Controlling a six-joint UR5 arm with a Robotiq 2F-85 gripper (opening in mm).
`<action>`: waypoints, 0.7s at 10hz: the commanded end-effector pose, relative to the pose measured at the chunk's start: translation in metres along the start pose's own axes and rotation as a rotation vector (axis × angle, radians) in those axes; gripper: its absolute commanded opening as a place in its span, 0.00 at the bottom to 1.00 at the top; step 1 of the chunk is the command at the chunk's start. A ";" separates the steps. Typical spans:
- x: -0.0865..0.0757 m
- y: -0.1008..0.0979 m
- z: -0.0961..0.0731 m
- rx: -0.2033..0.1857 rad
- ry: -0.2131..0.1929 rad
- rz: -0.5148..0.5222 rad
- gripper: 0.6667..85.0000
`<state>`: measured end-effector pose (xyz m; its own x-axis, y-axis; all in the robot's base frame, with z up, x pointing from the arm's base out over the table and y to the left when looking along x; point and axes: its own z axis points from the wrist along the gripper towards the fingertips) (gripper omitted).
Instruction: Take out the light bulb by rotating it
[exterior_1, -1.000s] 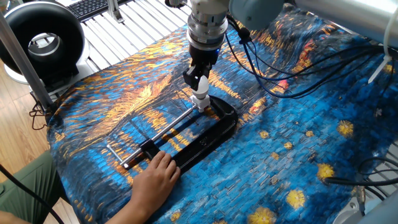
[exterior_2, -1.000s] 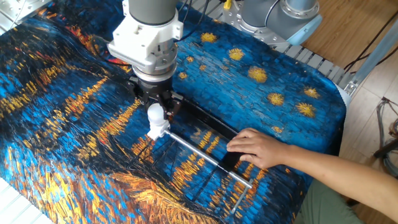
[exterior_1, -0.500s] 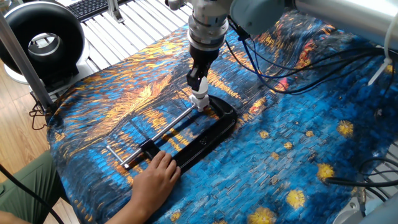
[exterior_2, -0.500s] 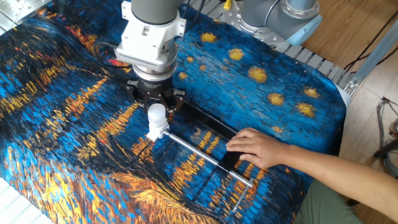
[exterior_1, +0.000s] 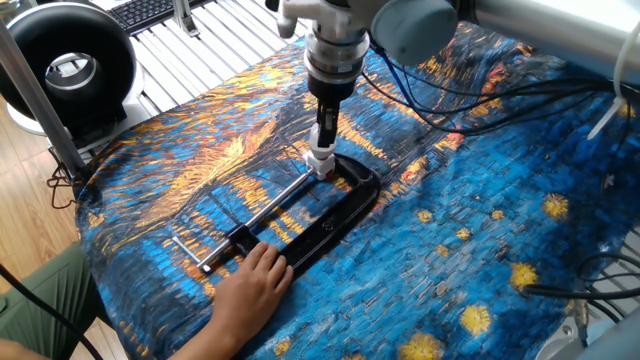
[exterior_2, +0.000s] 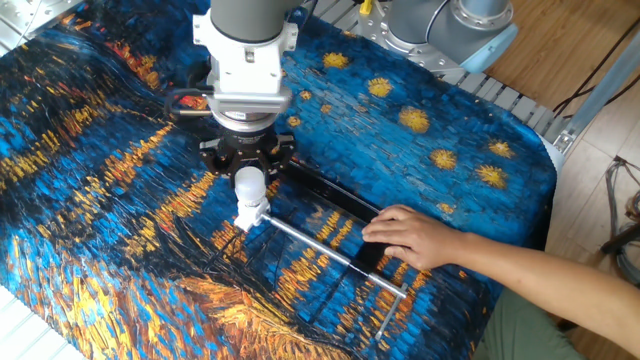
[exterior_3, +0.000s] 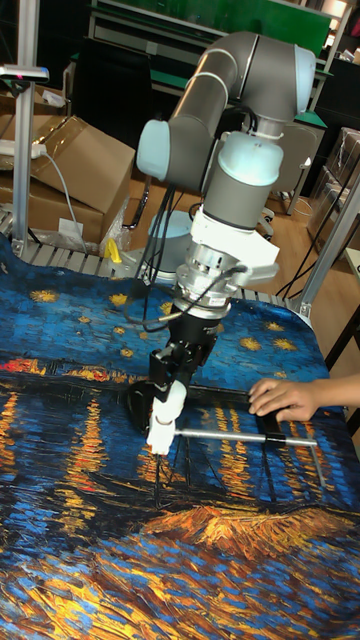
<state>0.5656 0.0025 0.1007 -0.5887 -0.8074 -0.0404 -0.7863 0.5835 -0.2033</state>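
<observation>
- The other fixed view shows the claw (exterior_2: 247, 168) pointing straight down over the tabletop (exterior_2: 470, 120), which is draped in a blue and orange painted cloth (exterior_2: 100, 200).
- Its 2 fingers are clenched on the light bulb (exterior_2: 248, 185), gripping the white globe from either side.
- The light bulb stands upright, its neck going down into a small white socket (exterior_2: 250, 213) directly below it.
- The socket sits at one end of a black clamp frame (exterior_2: 335, 200), beside the tip of a silver rod (exterior_2: 330, 253) that runs along the cloth.
- A person's hand (exterior_2: 410, 237) presses flat on the far end of the clamp frame, well apart from the claw.
- In the tall fixed view the light bulb (exterior_3: 166, 402) appears between the dark fingers (exterior_3: 159, 365), just above the socket (exterior_3: 158, 436).
</observation>
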 end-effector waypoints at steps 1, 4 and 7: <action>-0.004 -0.004 0.000 0.011 -0.010 -0.165 0.00; -0.005 -0.008 -0.003 0.033 -0.001 -0.236 0.02; -0.005 -0.008 0.002 0.025 0.002 -0.317 0.49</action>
<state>0.5733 0.0013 0.1019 -0.3735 -0.9273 0.0228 -0.9042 0.3585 -0.2321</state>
